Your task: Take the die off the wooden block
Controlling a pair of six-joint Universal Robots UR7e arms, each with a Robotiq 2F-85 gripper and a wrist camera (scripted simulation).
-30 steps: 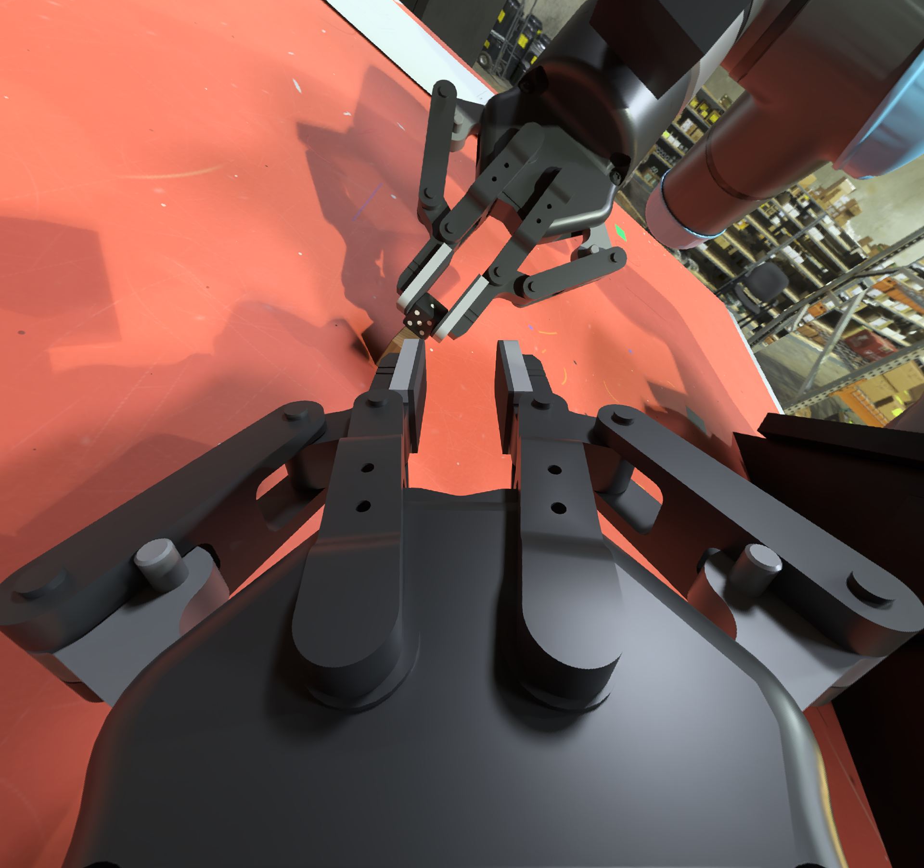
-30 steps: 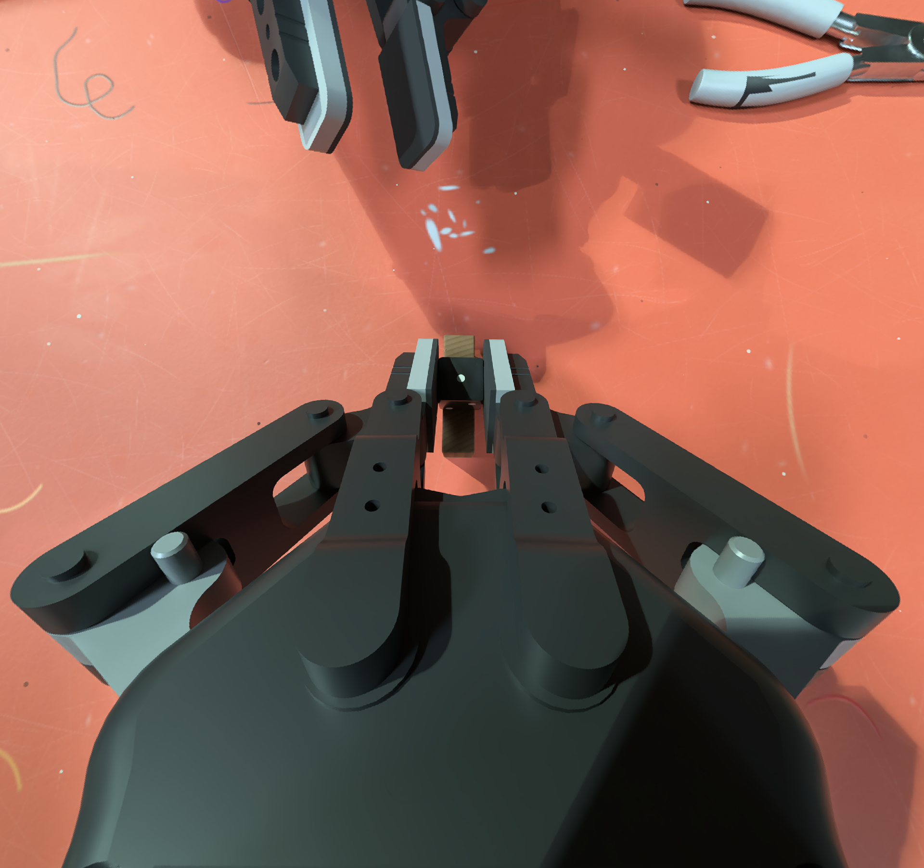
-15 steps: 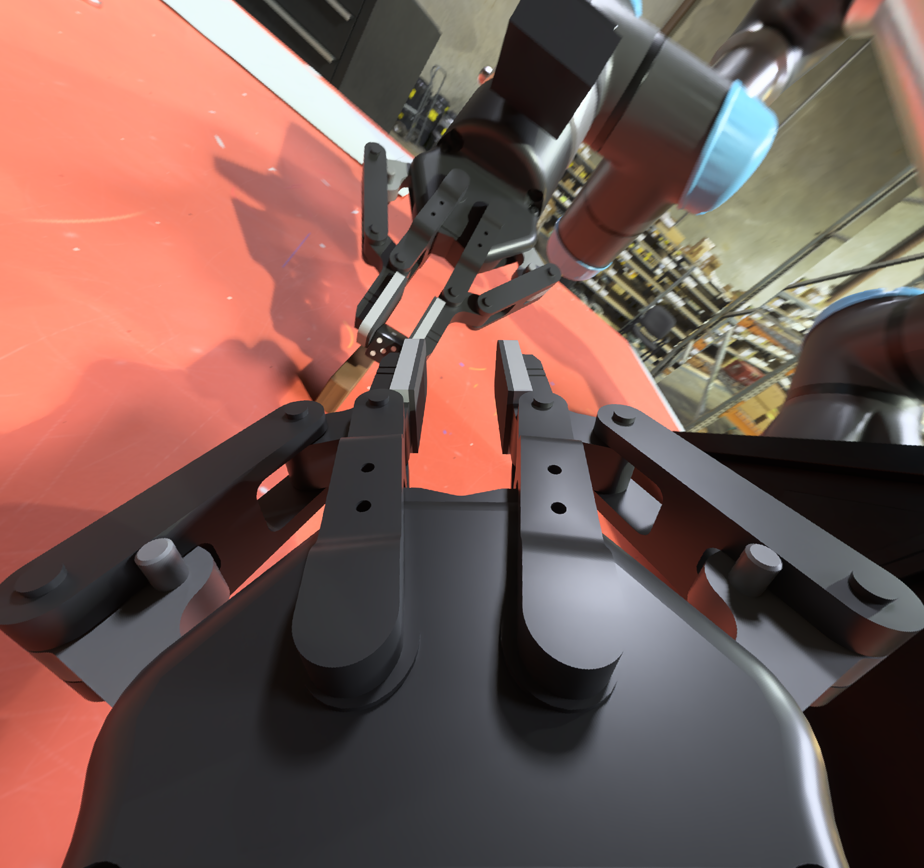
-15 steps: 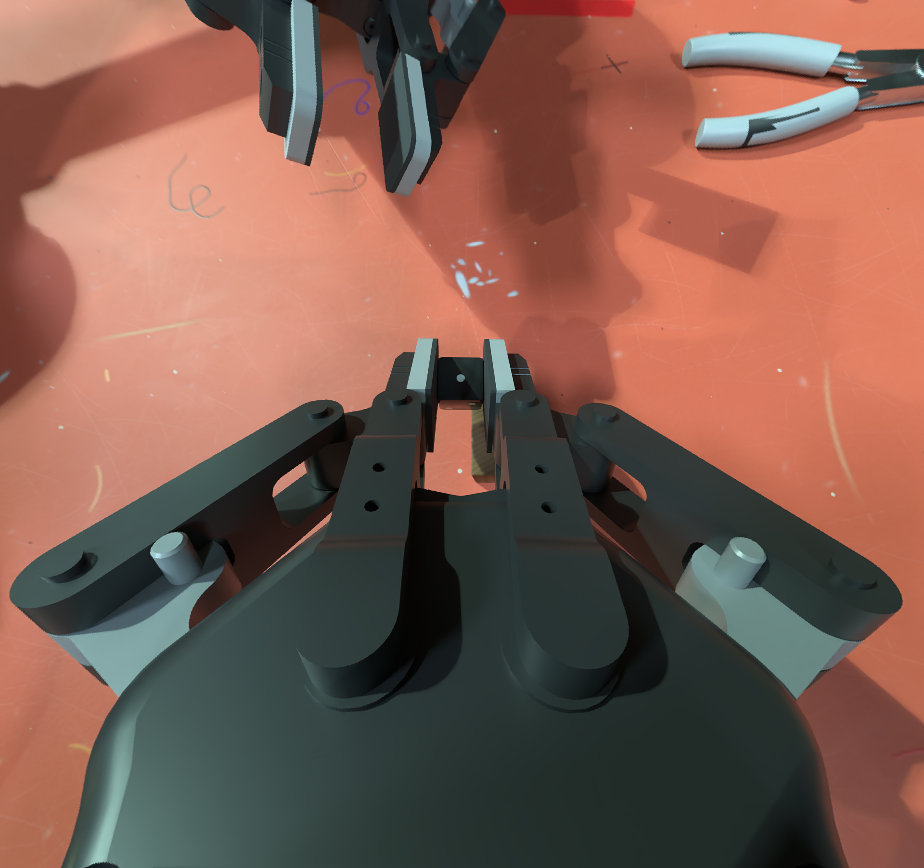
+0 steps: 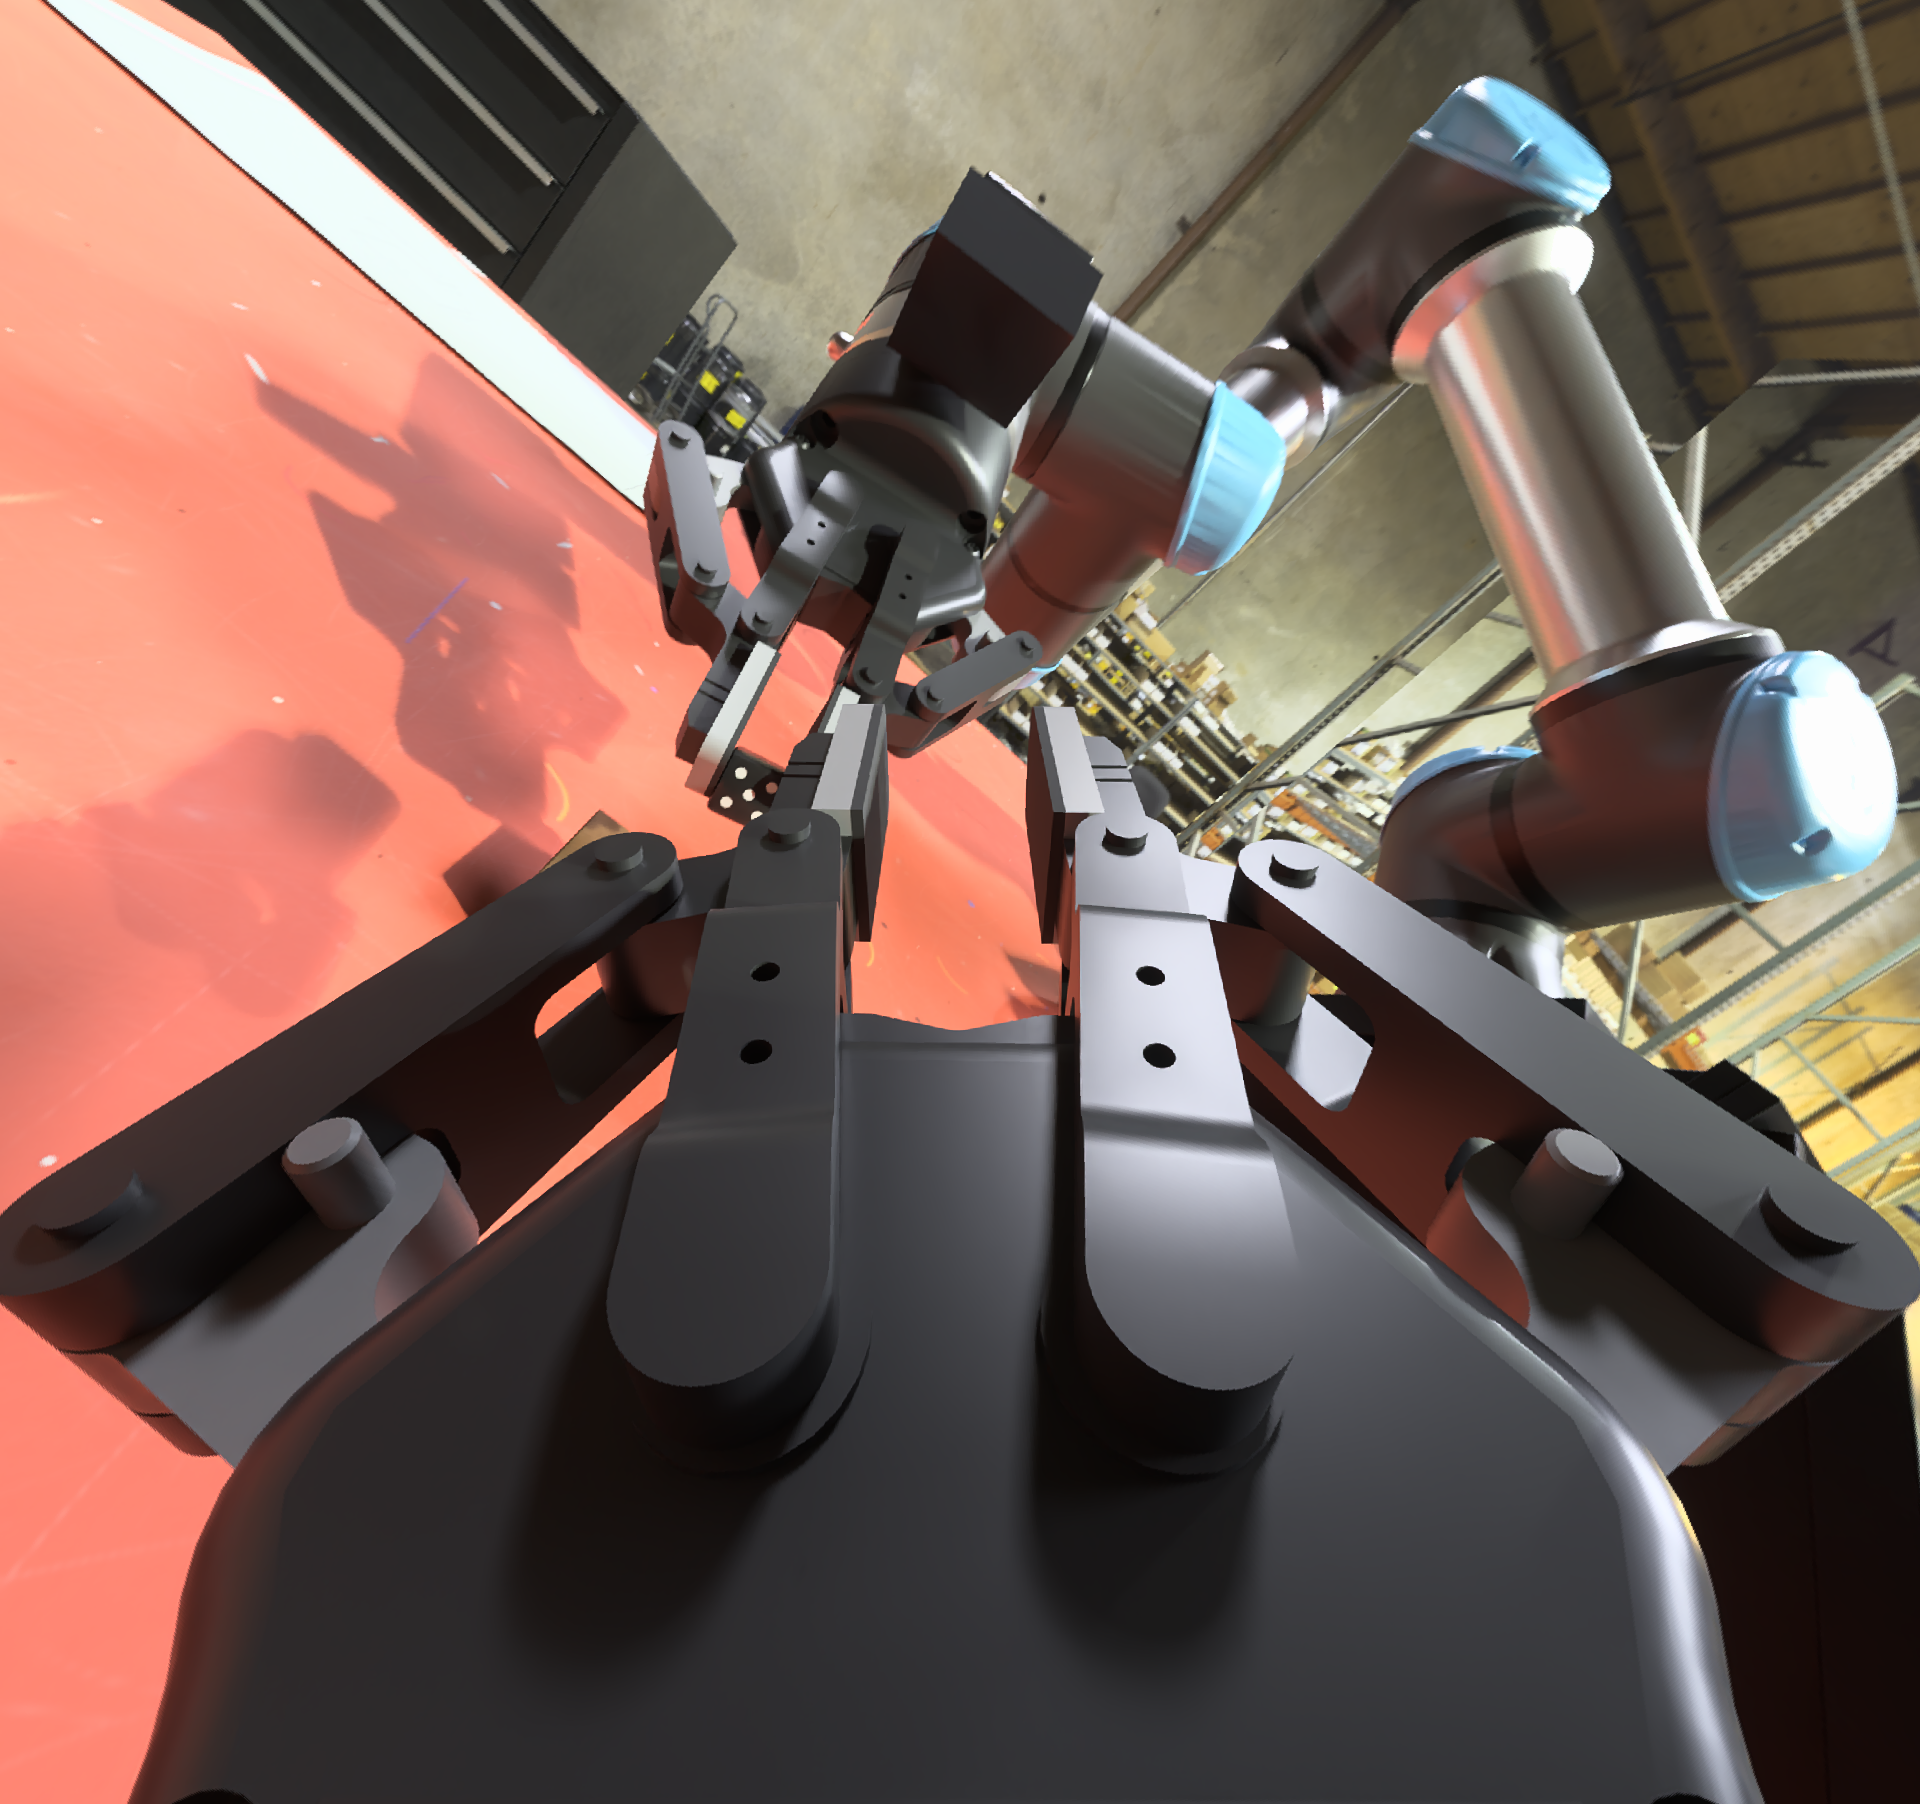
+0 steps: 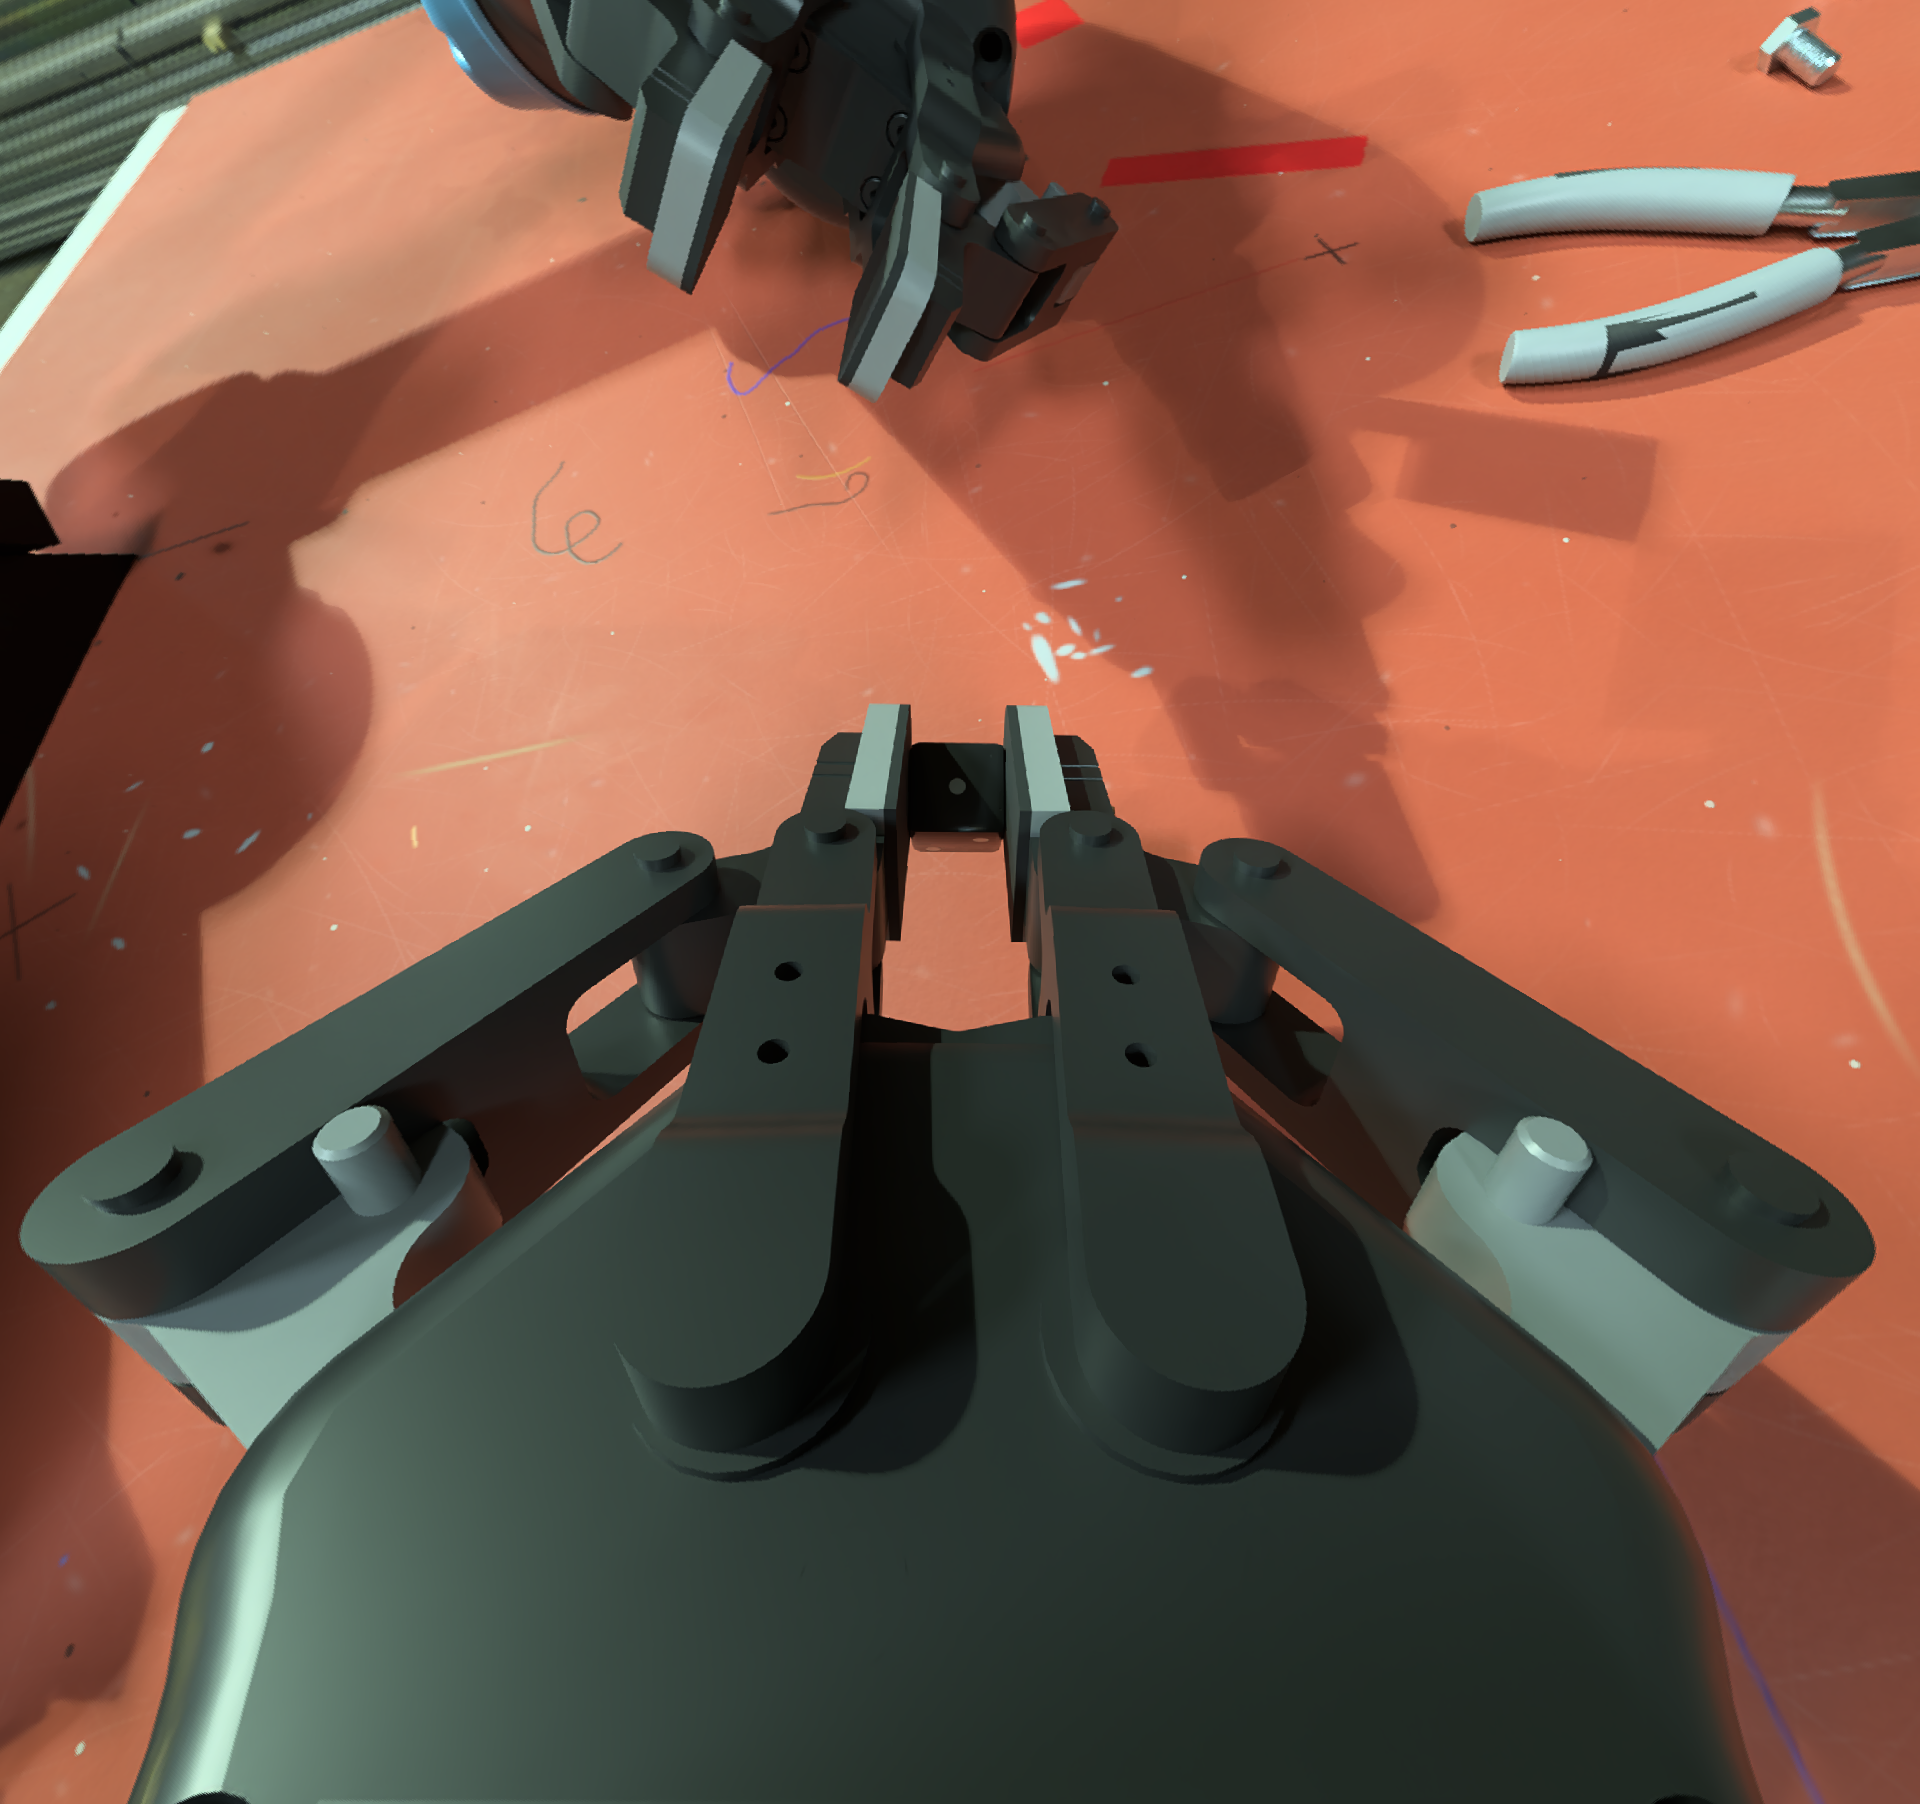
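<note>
Die: black die with white pips, pinched between the two pale pads of the right gripper and held in the air above the red table; in the left wrist view the same die shows a face of several pips at the tips of that gripper.
Wooden block: only a tan corner shows in the left wrist view, lying on the table below and to the left of the die, apart from it; most of it is hidden behind the left gripper's linkage.
Right gripper: narrowed onto the die, a pad pressed on each of two opposite faces; seen from the left wrist view it hangs tilted off its silver and blue arm.
Left gripper: jaws parted with nothing between them; in the right wrist view it hangs farther off over the table, pads spread.
Table: red, scuffed surface with pen squiggles and dark shadows of the arms.
Pliers: white-handled pair lying flat, well apart from the die on the right.
Bolts: two small metal ones near the upper right corner.
Red tape: a strip beside the left gripper.
</note>
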